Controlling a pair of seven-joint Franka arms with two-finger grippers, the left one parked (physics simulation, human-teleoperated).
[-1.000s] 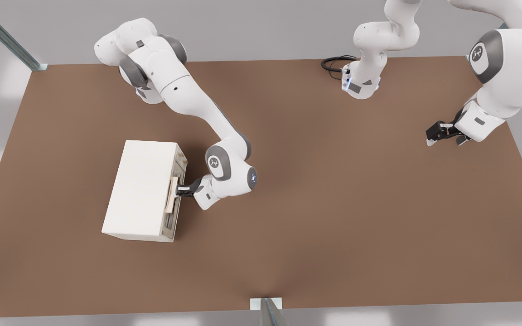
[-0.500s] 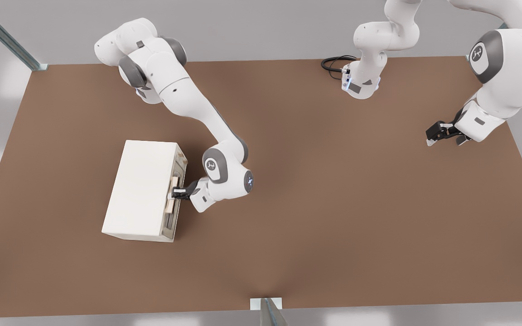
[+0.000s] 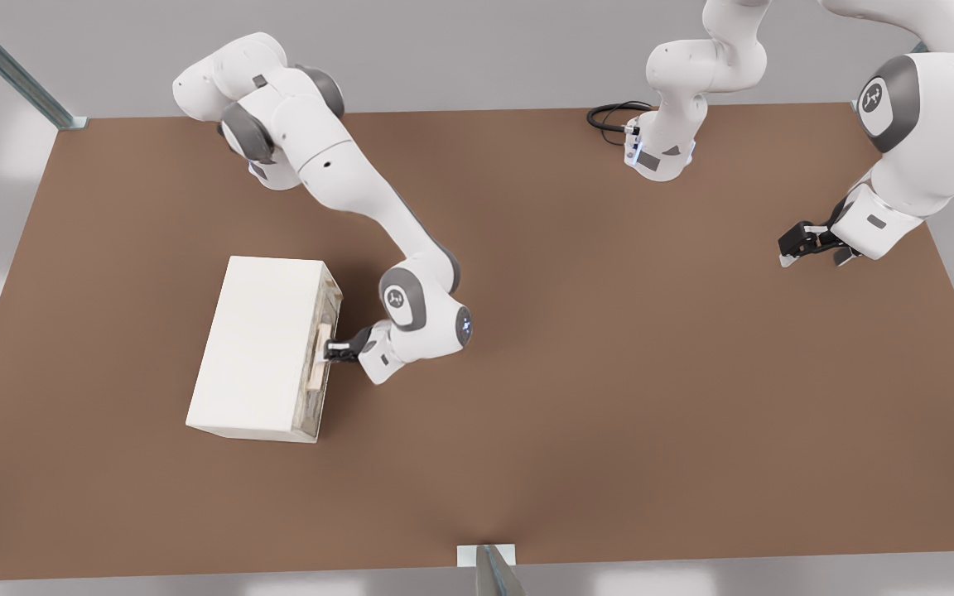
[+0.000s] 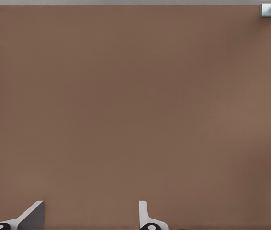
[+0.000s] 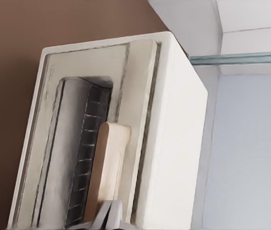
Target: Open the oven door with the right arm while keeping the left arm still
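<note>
- Brown desk (image 3: pixel 593 397) fills the scene, grey walls behind it; places below are given from the cream-white oven (image 3: pixel 257 348).
- Nearest the camera, the oven's near end stands on bare desk.
- Along the oven's side that faces the front view's right runs the oven door (image 3: pixel 321 356), shut or almost so, with its beige handle (image 3: pixel 317 358) midway along it.
- Just off that side, the right arm's gripper (image 3: pixel 332 351) meets the handle; the wrist view shows its fingers (image 5: pixel 107 216) about midway along the bar, seemingly closed on it, though the contact itself is mostly cut off.
- Beyond, the right arm (image 3: pixel 344 182) reaches back past the oven's far end.
- Risk, as I judge it: the hold looks shallow, so a pull off the hinge's arc could slip the fingers free or drag the unanchored oven across the desk.
</note>
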